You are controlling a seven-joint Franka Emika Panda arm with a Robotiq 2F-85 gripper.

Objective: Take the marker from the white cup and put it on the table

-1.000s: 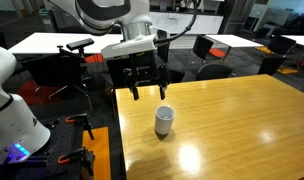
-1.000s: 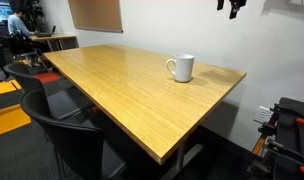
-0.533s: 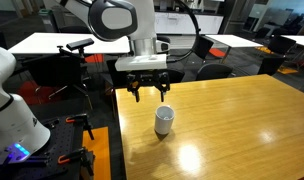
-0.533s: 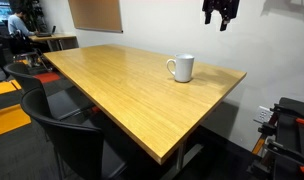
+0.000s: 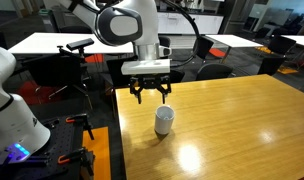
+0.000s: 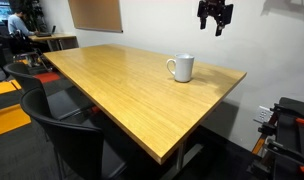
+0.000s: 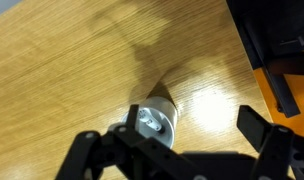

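Barely begun: the open, empty pincer (image 5: 152,97) hangs above the white cup (image 5: 164,121) at centre frame on the bench (image 5: 242,120), the marker not yet lifted out.

The table (image 5: 227,115) has a honey-coloured wooden top, smooth and glossy, with lights mirrored in it. Up close in the wrist view its fine straight grain shows. The cup (image 5: 164,121) is plain white and smooth with a slight sheen. The gripper (image 5: 152,97) is matt black, the arm (image 5: 127,22) cased in shiny white. The near chair (image 6: 72,135) is dull black.
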